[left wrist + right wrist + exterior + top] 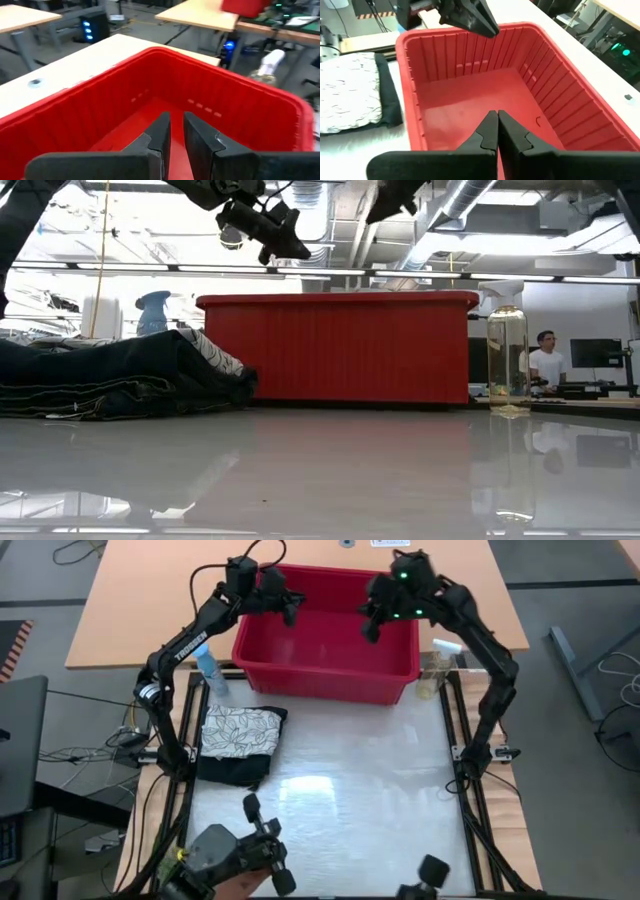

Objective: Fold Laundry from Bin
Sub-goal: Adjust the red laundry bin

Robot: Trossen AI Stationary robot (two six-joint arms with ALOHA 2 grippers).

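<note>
The red bin stands at the table's far side; its floor shows bare. My left gripper hovers over the bin's left part, its fingers a narrow gap apart with nothing between them. Above the bin's right part is my right gripper, also seen from above, shut and holding nothing. The laundry sits as a folded stack on the table's left. In it, a white leaf-print cloth lies on dark trousers.
A blue spray bottle stands left of the bin and a clear one right of it. Bare table top stretches from the bin to the near edge. Dark gear sits at the near edge. A person is in the room behind.
</note>
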